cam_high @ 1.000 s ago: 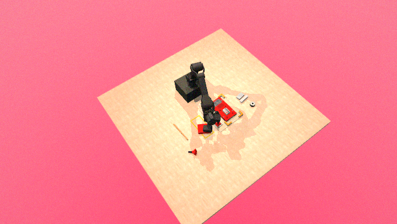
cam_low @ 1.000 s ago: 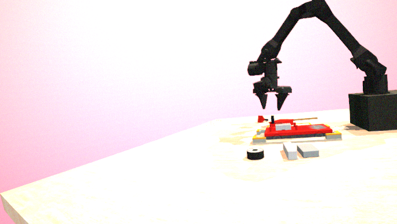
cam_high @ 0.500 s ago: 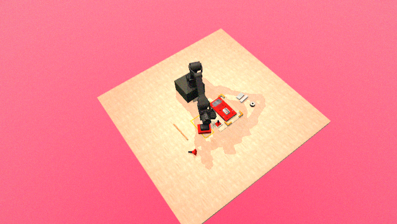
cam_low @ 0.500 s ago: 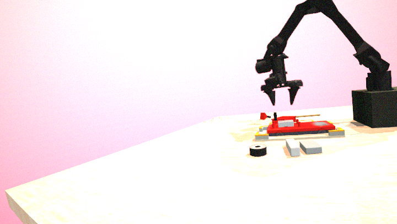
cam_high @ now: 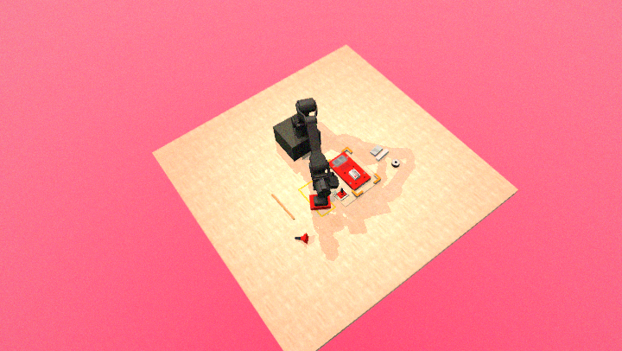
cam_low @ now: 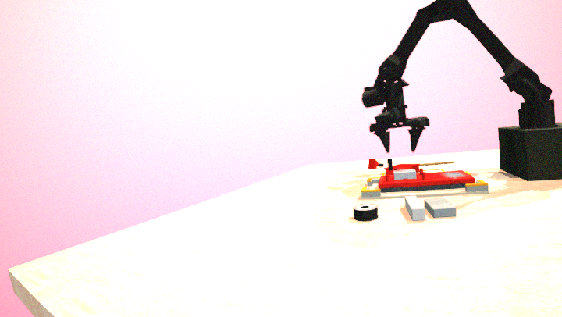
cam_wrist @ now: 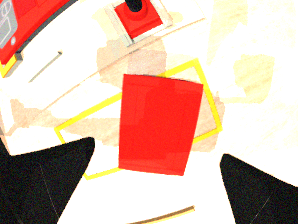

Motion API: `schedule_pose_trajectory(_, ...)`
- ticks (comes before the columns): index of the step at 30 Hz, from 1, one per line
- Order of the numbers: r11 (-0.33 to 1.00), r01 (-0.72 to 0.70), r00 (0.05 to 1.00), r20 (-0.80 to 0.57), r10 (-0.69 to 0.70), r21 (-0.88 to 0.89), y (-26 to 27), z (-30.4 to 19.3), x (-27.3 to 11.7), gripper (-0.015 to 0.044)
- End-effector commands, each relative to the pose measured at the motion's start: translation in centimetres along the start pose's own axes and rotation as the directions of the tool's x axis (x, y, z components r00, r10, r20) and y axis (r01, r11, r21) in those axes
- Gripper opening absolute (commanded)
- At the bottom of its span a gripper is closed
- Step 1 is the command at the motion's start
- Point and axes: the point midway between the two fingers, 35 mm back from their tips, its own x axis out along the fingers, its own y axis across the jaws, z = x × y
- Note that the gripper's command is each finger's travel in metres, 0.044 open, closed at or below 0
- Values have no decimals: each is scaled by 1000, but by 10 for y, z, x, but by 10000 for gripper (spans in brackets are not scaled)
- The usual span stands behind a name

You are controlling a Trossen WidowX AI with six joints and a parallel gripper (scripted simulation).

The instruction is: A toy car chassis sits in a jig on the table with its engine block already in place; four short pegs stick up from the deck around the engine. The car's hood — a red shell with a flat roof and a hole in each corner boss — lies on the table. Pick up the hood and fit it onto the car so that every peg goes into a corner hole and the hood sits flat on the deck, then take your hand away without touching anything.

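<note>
The red hood (cam_high: 313, 206) (cam_low: 410, 166) (cam_wrist: 160, 120) lies flat on the table, turned across a yellow outline (cam_wrist: 209, 95). My gripper (cam_low: 400, 151) (cam_wrist: 160, 153) is open and empty, pointing down above the hood. In the wrist view the fingers stand left and right of the hood's near end, with a gap on each side. The red chassis (cam_high: 347, 168) (cam_low: 436, 179) (cam_wrist: 30, 25) sits in the jig (cam_high: 357, 193) (cam_low: 477, 187) with the pale engine block (cam_high: 353, 174) (cam_low: 405, 174) on its deck. The pegs are too small to make out clearly.
A red piece with an upright black knob (cam_high: 341, 194) (cam_wrist: 137, 17) stands between hood and jig. A red-and-black piece (cam_high: 304, 238) (cam_low: 372, 163) and a thin stick (cam_high: 282, 207) lie on the hood's other side. Two grey blocks (cam_low: 414, 208) (cam_low: 439, 208) and a black-and-white ring (cam_high: 395, 162) (cam_low: 365, 212) lie beyond the jig.
</note>
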Motion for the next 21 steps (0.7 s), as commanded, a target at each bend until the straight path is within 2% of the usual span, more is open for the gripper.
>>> schedule_pose_trajectory(1,1000,-3,1000,-5,3,-6,0,-1,6,440)
schedule_pose_trajectory(21,1000,-3,1000,-5,3,-6,0,-2,26,440)
